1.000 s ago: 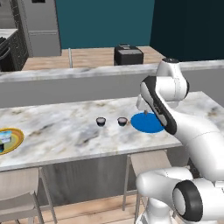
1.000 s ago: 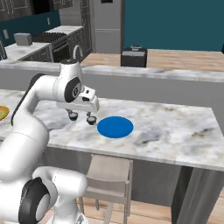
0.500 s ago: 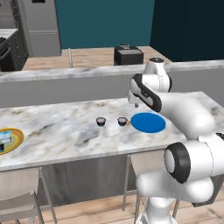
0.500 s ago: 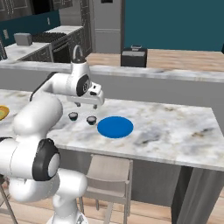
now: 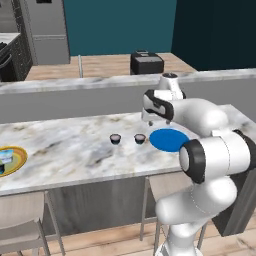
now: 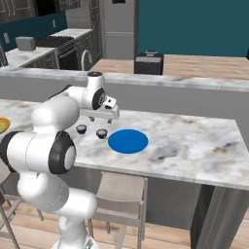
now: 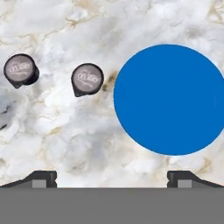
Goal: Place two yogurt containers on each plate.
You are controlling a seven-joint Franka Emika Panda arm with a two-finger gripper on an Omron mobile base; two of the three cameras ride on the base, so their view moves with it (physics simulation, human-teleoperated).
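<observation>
Far left on counter (image 5: 75,150) | orange-rimmed plate (image 5: 11,160) | left base view

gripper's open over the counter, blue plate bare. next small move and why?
Probably shift the open gripper over the nearer yogurt cup and descend to grasp it: it sits on the counter just beside the blue plate, which holds nothing yet.

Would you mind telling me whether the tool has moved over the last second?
Yes: the tool swung from beside the blue plate toward the counter's far edge.

White arm folded forward, gripper (image 6: 102,117) pointing straight down, jaws spread wide, empty
</observation>
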